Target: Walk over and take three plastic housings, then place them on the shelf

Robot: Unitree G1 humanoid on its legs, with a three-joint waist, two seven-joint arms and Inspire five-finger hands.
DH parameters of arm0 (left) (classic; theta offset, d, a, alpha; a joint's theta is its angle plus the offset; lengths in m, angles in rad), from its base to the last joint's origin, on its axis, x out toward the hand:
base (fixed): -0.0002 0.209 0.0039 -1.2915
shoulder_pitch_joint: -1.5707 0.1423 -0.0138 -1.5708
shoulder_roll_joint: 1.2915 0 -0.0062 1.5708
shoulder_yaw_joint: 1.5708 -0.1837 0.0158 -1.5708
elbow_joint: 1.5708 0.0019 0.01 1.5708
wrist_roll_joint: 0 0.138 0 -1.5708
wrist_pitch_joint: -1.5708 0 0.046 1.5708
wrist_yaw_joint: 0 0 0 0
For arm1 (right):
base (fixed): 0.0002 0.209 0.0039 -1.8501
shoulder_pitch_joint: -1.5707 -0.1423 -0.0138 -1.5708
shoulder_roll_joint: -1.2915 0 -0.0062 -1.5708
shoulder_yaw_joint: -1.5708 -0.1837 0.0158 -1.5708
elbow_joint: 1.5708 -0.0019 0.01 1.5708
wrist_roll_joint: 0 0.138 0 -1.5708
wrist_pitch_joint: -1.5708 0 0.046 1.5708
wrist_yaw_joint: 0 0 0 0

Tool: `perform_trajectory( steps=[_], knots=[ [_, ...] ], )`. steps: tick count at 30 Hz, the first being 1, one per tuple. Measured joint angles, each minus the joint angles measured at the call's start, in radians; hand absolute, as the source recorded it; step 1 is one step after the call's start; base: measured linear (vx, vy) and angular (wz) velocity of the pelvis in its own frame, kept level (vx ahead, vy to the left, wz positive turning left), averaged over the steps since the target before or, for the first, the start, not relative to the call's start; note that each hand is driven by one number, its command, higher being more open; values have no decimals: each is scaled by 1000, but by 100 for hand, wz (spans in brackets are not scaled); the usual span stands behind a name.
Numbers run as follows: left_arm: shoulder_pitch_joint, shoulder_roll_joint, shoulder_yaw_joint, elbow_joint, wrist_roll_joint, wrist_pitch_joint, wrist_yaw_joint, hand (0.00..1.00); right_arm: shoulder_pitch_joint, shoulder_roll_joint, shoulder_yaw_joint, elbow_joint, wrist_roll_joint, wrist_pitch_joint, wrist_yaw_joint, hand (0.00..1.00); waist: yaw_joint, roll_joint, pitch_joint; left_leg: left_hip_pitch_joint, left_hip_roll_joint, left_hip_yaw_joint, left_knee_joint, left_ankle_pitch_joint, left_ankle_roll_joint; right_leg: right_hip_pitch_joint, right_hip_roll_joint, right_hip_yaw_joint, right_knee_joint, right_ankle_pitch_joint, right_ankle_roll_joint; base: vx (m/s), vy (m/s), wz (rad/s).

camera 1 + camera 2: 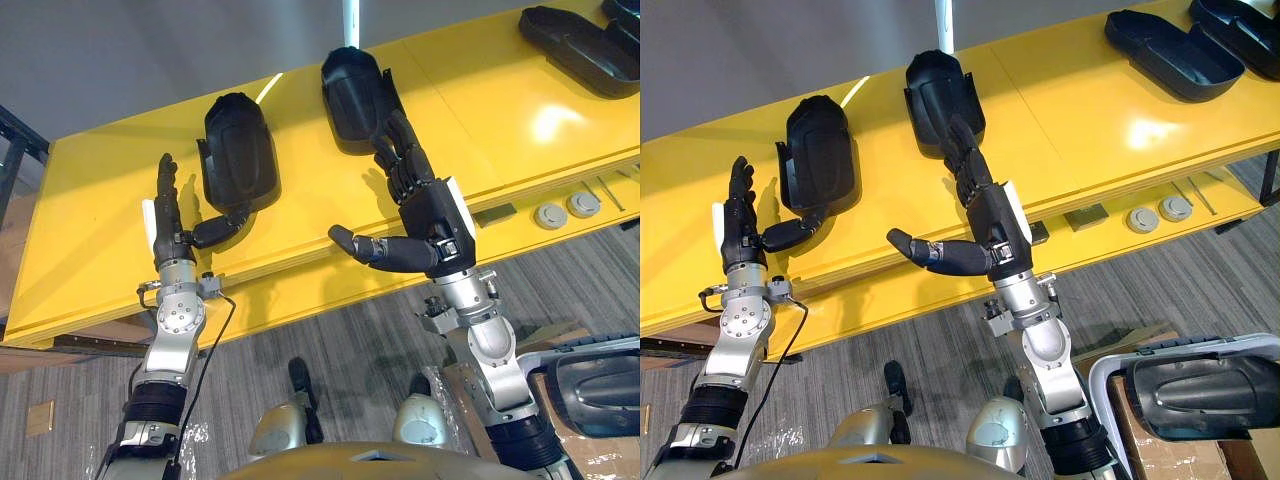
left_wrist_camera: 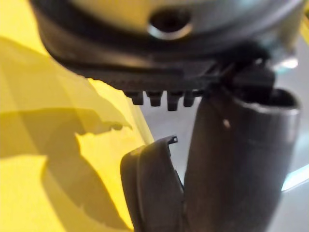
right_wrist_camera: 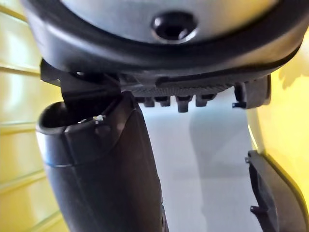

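- The nearest housing (image 1: 1200, 390) is seen in a white bin (image 1: 1102, 378) at the robot's right; the bin is cut off by the picture's edge
- The left hand (image 1: 166, 222) is held over the yellow shelf (image 1: 90, 250), fingers straight and together, thumb spread toward the left housing (image 1: 240, 150); whether the thumb tip touches it cannot be made out
- The right hand (image 1: 430, 215) is stretched flat, thumb wide; its fingertips lie over the near end of the middle housing (image 1: 350, 85); nothing is gripped; contact beneath them is hidden
- Two grey discs (image 1: 550, 214) are seen on the shelf's lower ledge
- The far housings (image 1: 575, 45) are cut off at the upper right
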Motion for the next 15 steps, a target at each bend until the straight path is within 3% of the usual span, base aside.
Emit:
perform_trajectory(
  steps=[15],
  knots=[
    [-175, 1, 1, 81, -9, 3, 64, 100, -66, 12, 3, 0, -4, 21, -42, 100, -10, -3, 75, -44, 1, 5, 1, 24, 14, -65, -1, 15, 35, -2, -5, -1, -5, 0]
  ],
)
